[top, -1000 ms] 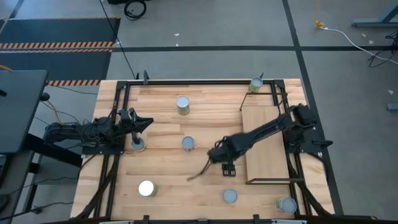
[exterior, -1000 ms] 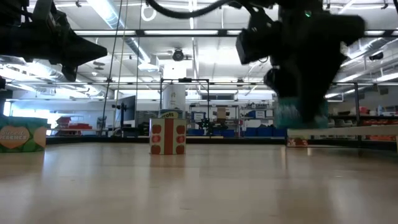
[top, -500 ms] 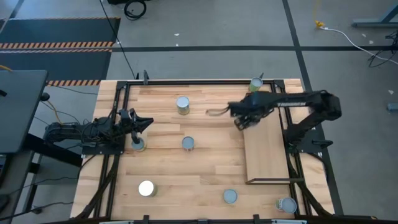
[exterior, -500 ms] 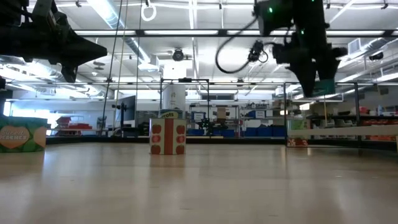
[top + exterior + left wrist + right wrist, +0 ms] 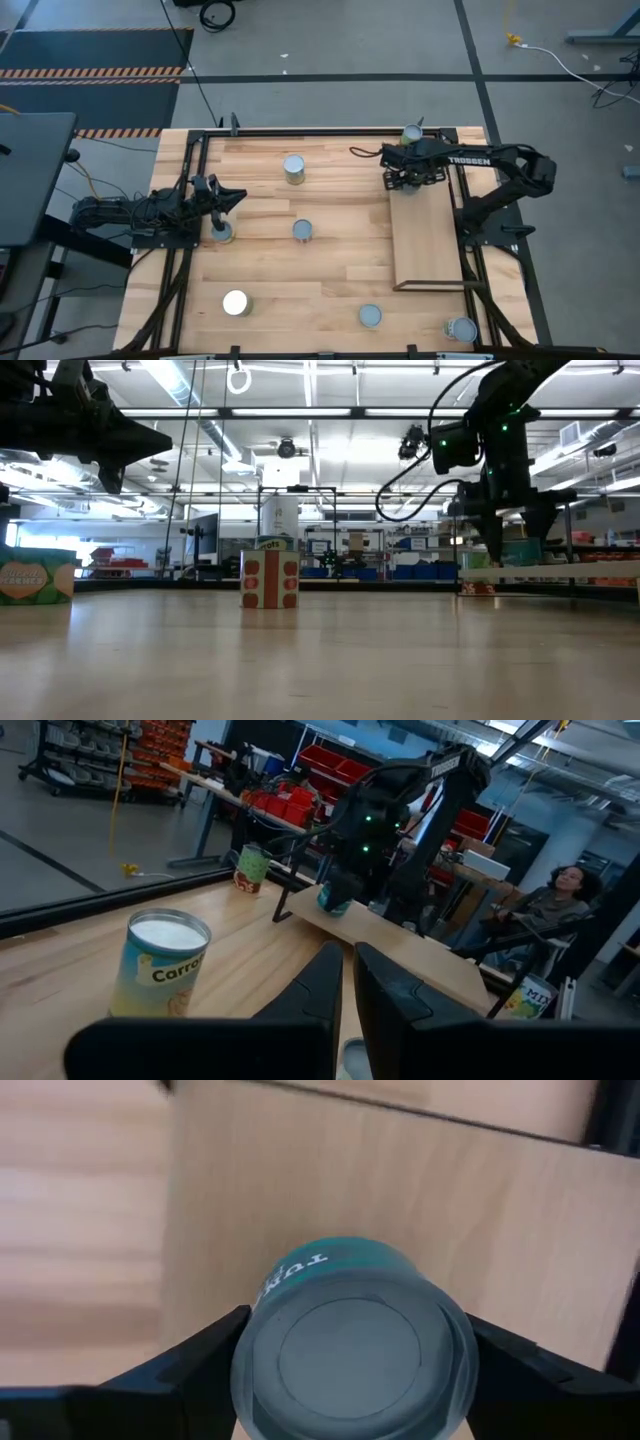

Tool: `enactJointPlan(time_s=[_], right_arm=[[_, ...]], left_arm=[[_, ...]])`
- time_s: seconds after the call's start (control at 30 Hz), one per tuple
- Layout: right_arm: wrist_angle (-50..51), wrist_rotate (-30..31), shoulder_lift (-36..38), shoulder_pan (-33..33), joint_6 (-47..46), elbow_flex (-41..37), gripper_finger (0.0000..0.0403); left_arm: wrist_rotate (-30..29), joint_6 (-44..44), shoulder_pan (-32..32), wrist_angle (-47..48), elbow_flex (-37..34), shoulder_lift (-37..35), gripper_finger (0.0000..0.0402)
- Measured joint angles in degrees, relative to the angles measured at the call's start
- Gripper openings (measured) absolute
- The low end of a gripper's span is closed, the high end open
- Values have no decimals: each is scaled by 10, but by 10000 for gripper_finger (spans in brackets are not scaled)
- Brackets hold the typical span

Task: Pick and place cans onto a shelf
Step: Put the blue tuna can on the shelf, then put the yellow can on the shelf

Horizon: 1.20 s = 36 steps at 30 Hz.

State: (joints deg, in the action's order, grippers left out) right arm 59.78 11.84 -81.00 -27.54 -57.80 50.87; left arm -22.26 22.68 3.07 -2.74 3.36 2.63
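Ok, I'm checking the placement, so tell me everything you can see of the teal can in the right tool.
The short teal can with the flat silvery-grey lid is a squat metal-looking cylinder with white lettering on its teal side wall. It sits between the two dark fingers of the right tool, one at each side of it. It is over the far end of the narrow light wood shelf with the thin black frame. Whether its base touches the board cannot be seen.

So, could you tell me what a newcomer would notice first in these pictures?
The right gripper holding a teal-labelled can between its fingers, just above the far end of the shelf. Next, the bright white-topped can near the table's front left, and the left gripper beside another can.
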Motion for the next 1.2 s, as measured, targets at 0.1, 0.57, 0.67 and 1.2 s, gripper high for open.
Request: enactJointPlan(time_s=[0.1,0.57,0.67,1.2], right_arm=[[-11,3,-4,-7,-3,0,307],[-35,37,12,3,-8,1,346],[-15,38,26,25,-25,14,347],[7,77,64,307,-21,147,348]], left_arm=[[0,1,0,0,0,0,36],[0,-12,0,0,0,0,37],[0,-8,0,-1,0,0,37],[0,-43,0,0,0,0,37]])
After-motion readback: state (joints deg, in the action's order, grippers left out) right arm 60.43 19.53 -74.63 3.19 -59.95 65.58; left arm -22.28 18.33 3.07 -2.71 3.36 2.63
